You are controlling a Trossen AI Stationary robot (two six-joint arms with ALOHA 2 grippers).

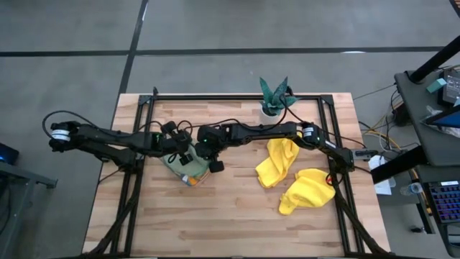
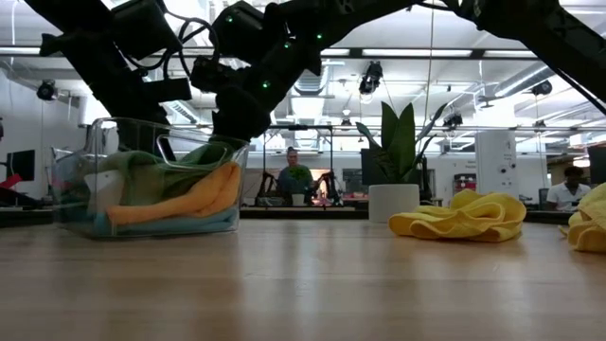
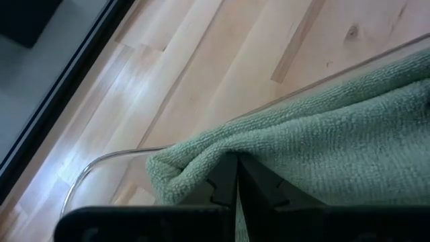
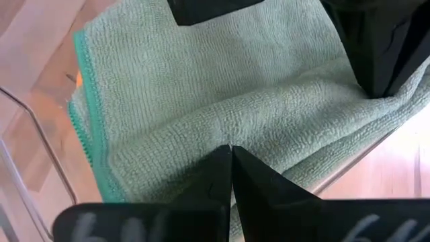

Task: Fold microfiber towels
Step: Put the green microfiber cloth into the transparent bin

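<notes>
Left wrist view is showing the pale green towel (image 3: 316, 141) lying folded over the rim of the clear tray (image 3: 87, 178), with the left end effector (image 3: 236, 176) pressing its fingers together on a fold of that cloth. Seen from the right wrist, the right end effector (image 4: 230, 165) is likewise pinching a ridge of the same green towel, its fingers closed tip to tip.

Judging by this, the step in hand is the putting-away of a folded towel: both arms are lowering or tucking it onto the stack in the tray, where an orange towel (image 2: 180, 201) is lying beneath it, with what looks like a blue one at the bottom. The next move is probably calling for the right end effector to release without dragging the fold open.

From above, the green towel's long axis seems to be running from the tray's side nearest the plant (image 1: 274, 96) toward the table's (image 1: 237, 216) front edge, though the arms are hiding much of it. Two yellow towels (image 1: 277, 162) (image 1: 307, 191) are lying crumpled and unfolded, well apart from the tray on its side away from the left arm's base.
</notes>
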